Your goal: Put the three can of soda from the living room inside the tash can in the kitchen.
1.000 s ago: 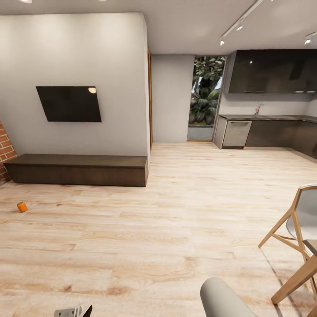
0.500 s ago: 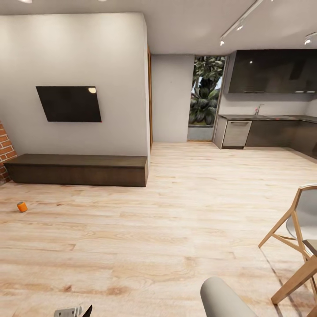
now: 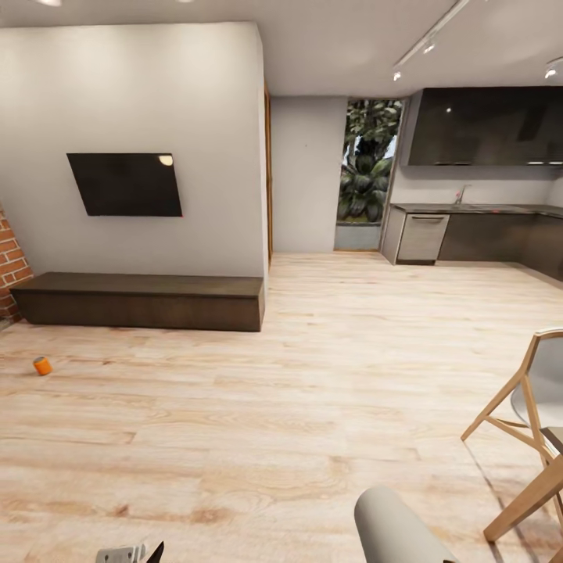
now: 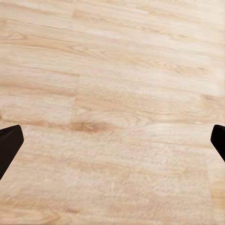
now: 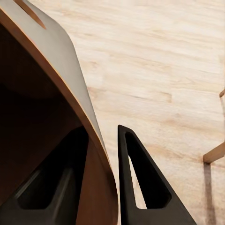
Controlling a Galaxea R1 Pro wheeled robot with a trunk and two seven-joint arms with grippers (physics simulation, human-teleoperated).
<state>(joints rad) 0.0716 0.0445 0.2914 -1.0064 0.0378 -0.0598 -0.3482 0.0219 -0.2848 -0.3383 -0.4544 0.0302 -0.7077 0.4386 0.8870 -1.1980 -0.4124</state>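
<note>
Light wood planks run across the whole open room, their grain pale with darker knots. At the far left, one orange soda can lies on the floor, small and hard to read, in front of a long dark low bench that stands against a white wall under a black wall screen. A strip of red brick is cut off by the picture's left edge.

Far back on the right, the kitchen shows dark glossy upper cabinets, a dark surface with a thin tap, and grey fronts below. Beside it, a tall glass opening shows green leaves.

A wooden chair with angled legs and a pale seat shell is cut off at the right edge.

In the left wrist view, the left claw has its two black fingertips wide apart at the picture's sides, with only bare floor between them. In the right wrist view, the right claw closes its black, triangular, hollow fingers on the thin rim of the tash can, grey outside and brown inside, with most of its body out of frame.
</note>
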